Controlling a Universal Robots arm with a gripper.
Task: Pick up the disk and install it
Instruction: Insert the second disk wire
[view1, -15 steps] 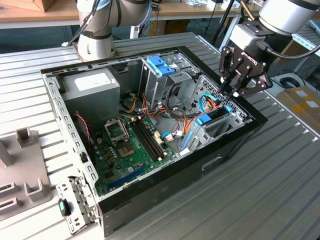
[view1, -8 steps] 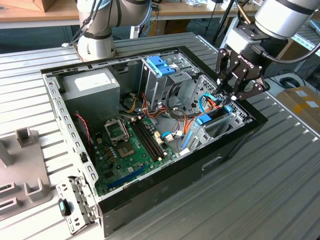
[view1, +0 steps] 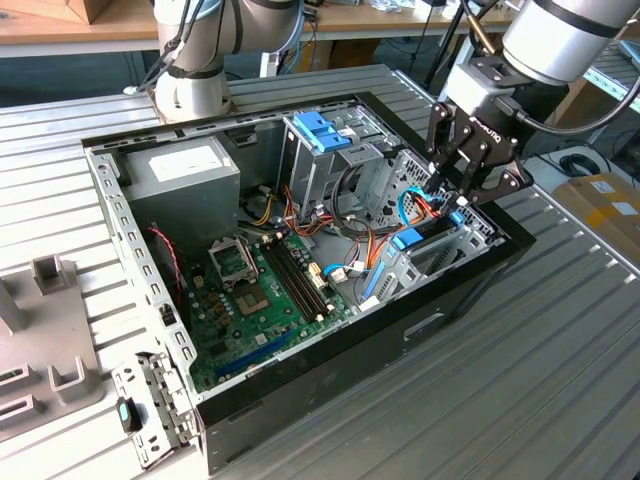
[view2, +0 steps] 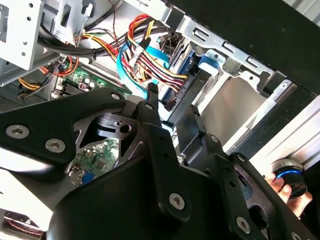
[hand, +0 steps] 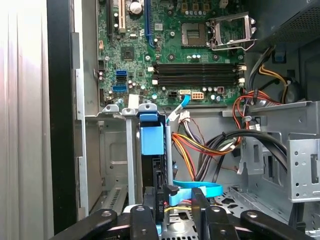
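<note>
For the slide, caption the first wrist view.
Gripper at the blue-framed disk standing on edge in the drive bay, motherboard beyond.

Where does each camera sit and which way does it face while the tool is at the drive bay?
Exterior view: off the arm, above one corner, looking down into the open computer case; the arm and tool show at the bay.
First wrist view: on the arm, looking past the tool at the disk standing in the bay, motherboard beyond.
Second wrist view: on the arm behind the black linkage, facing the cables.
Both wrist views share the disk and the tool.
</note>
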